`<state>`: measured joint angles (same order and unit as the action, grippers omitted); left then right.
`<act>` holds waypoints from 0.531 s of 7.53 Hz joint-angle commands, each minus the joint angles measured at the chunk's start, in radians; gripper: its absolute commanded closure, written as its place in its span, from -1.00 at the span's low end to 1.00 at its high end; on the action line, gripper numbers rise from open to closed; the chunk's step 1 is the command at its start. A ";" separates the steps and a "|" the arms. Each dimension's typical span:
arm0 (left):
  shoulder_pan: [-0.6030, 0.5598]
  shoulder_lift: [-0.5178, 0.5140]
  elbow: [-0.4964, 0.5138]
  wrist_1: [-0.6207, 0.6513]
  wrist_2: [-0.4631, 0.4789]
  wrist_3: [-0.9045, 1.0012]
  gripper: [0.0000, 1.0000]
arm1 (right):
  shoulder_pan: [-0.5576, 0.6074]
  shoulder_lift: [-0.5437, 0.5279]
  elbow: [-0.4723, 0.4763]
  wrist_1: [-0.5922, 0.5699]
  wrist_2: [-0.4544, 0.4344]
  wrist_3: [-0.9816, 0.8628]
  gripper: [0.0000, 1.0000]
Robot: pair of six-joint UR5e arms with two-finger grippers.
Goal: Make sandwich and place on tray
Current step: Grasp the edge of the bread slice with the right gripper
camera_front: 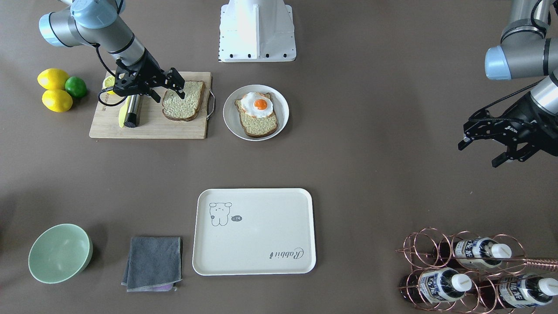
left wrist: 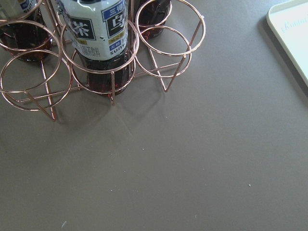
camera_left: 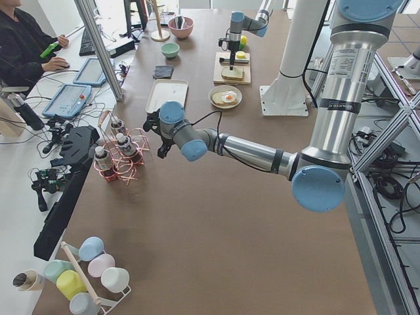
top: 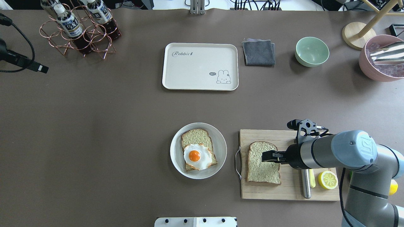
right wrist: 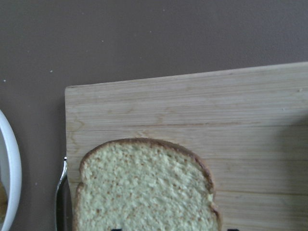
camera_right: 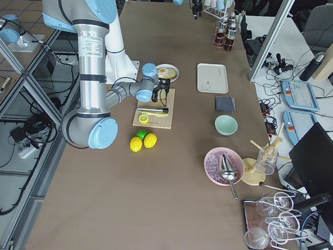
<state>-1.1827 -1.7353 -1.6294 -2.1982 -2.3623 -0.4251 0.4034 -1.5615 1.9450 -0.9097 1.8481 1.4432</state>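
Note:
One bread slice with a fried egg on it lies on a white plate, also seen from overhead as the plate. A second bread slice lies flat on the wooden cutting board. My right gripper hangs open just above that slice, fingers spread over its inner edge; the wrist view shows the slice below. The cream tray sits bare toward the operators' side. My left gripper hovers open and holds nothing, far off near the bottle rack.
A knife and half lemon share the board. Two lemons and a lime lie beside it. A green bowl, grey cloth, bottle rack and pink bowl line the far side.

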 commanded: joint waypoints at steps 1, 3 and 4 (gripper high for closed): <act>0.000 0.000 0.000 0.000 0.000 0.000 -0.95 | -0.009 -0.005 -0.001 0.000 -0.015 0.010 -0.36; 0.000 -0.009 0.003 0.002 0.000 0.000 -0.95 | -0.012 -0.014 -0.001 0.000 -0.015 0.010 -0.36; 0.002 -0.010 0.006 0.002 0.000 0.000 -0.95 | -0.012 -0.014 -0.001 0.000 -0.015 0.010 -0.04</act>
<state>-1.1826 -1.7406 -1.6265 -2.1975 -2.3623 -0.4249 0.3925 -1.5723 1.9436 -0.9096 1.8335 1.4525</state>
